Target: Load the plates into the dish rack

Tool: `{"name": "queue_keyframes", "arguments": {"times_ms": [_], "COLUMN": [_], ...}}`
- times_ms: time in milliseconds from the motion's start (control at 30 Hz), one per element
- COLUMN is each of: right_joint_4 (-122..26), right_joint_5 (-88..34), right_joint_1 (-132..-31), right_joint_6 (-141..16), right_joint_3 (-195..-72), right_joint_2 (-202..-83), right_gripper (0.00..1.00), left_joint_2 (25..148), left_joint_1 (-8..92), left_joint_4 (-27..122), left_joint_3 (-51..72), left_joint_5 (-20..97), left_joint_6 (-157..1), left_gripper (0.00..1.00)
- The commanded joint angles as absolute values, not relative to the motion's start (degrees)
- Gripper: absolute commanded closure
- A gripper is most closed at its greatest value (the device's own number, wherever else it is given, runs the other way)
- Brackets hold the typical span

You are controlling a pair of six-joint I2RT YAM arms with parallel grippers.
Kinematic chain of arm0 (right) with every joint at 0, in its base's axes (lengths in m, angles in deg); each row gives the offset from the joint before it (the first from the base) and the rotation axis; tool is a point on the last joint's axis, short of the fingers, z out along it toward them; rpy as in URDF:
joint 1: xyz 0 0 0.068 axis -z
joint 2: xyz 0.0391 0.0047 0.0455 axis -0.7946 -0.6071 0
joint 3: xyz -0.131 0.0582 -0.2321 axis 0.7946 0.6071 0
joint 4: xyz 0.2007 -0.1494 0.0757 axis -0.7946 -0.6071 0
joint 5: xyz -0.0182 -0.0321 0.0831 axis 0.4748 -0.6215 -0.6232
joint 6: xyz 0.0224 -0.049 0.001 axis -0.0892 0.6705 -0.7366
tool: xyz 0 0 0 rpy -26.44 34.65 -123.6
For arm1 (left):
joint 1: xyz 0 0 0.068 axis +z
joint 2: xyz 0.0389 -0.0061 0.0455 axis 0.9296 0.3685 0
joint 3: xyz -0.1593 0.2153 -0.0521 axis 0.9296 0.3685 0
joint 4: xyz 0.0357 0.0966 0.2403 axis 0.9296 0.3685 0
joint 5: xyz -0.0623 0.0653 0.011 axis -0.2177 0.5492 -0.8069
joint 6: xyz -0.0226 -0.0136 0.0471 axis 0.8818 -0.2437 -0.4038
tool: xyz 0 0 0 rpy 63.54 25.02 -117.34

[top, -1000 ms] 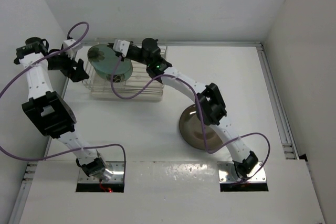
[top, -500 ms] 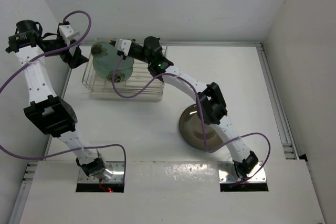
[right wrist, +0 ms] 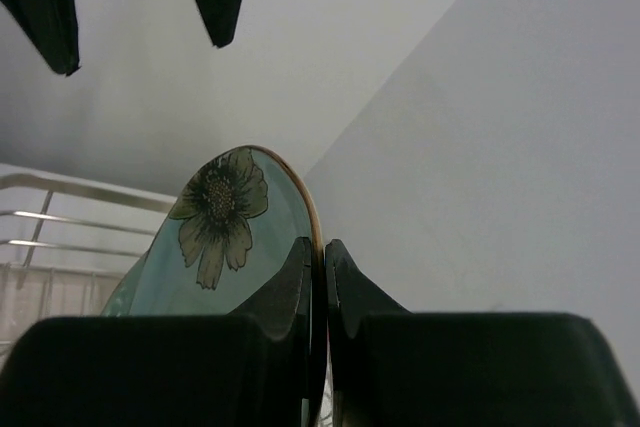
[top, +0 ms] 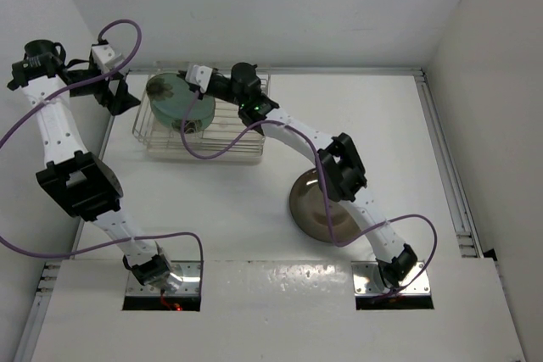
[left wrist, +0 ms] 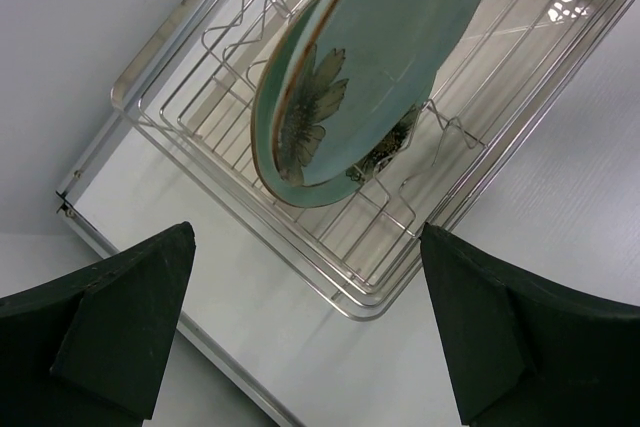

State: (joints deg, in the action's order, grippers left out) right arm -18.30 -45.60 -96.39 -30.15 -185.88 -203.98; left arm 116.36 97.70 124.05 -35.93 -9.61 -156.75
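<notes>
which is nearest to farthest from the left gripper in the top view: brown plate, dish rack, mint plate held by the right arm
1. dish rack: its left rim sits just right of the left gripper.
2. mint-green plate: inside the rack's left half, in the right gripper's jaws.
3. brown plate: lying on the table, far to the right.

Light: bright, even, diffuse
Shadows: faint, soft beside the dish rack (top: 204,143)
Glare: speckled sheen on the counter (top: 280,280) near edge
Focus: jaws soft in wrist views
</notes>
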Motion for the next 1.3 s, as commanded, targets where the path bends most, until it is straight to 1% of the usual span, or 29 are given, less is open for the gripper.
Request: {"name": "queue_keyframes", "arguments": {"times_ms": [0, 200, 500, 633, 700, 733, 767, 800, 833, 867, 967, 1033, 1067, 1100, 1133, 1167, 1233, 1267], "right_joint_4": [-10.65, -11.62, -12.77, -10.57, -9.43, -9.25, -8.90, -8.55, -8.37, -7.33, -5.13, -3.37, -3.19, -2.14, -1.96, -2.13, -5.62, -7.91], "right_joint_5": [-46.01, -45.57, -44.26, -42.24, -41.18, -41.35, -41.18, -41.27, -41.18, -40.83, -40.13, -39.77, -39.25, -37.33, -36.44, -35.21, -30.91, -27.59], "right_joint_1": [-97.18, -97.18, -97.44, -97.53, -97.53, -97.53, -97.62, -97.62, -97.53, -97.53, -97.53, -97.62, -97.79, -97.88, -97.88, -98.14, -97.97, -97.01], "right_joint_6": [-28.68, -27.10, -29.64, -32.10, -32.20, -32.20, -32.11, -32.20, -32.28, -32.81, -33.86, -34.83, -35.09, -36.40, -36.42, -37.72, -40.54, -42.55], "right_joint_3": [-187.31, -186.87, -182.31, -181.60, -181.86, -182.21, -182.30, -182.21, -181.78, -181.60, -179.93, -178.44, -177.83, -175.21, -174.05, -170.47, -163.54, -158.62], "right_joint_2": [-201.47, -201.92, -202.88, -203.41, -203.50, -203.32, -203.32, -202.71, -202.62, -202.53, -201.22, -199.55, -198.24, -196.31, -193.68, -191.74, -182.02, -180.05], "right_gripper": [1.00, 1.00, 1.00, 1.00, 0.95, 0.88, 0.83, 0.76, 0.66, 0.47, 0.25, 0.18, 0.13, 0.07, 0.07, 0.01, 0.01, 0.01], "left_joint_2": [116.83, 117.37, 118.42, 118.95, 119.47, 119.48, 119.48, 119.48, 119.48, 119.48, 118.34, 118.33, 117.64, 117.02, 117.02, 116.41, 115.00, 114.47], "left_joint_1": [98.61, 99.14, 99.14, 99.14, 99.14, 99.14, 99.14, 99.14, 99.14, 99.14, 99.14, 99.14, 99.66, 99.67, 99.67, 100.36, 100.98, 101.77], "left_joint_4": [124.49, 124.49, 124.49, 124.49, 124.49, 124.49, 124.49, 124.49, 124.49, 124.49, 124.49, 124.49, 124.49, 124.49, 124.49, 124.49, 124.49, 124.49], "left_joint_3": [-35.76, -35.76, -36.28, -36.28, -36.28, -36.28, -36.28, -36.28, -36.28, -36.28, -36.28, -36.81, -36.81, -36.81, -36.81, -36.81, -36.11, -35.41], "left_joint_5": [-12.01, -12.01, -12.53, -12.53, -12.53, -12.53, -12.53, -13.06, -13.06, -13.06, -13.06, -11.92, -11.92, -11.31, -11.30, -11.30, -10.78, -10.78], "left_joint_6": [-158.32, -158.85, -158.85, -158.85, -158.85, -158.85, -158.85, -158.85, -158.85, -158.85, -158.85, -158.23, -157.71, -157.10, -157.09, -156.48, -155.95, -155.43], "left_gripper": [0.00, 0.00, 0.00, 0.00, 0.00, 0.00, 0.00, 0.00, 0.00, 0.00, 0.00, 0.00, 0.00, 0.00, 0.00, 0.00, 0.00, 0.00]}}
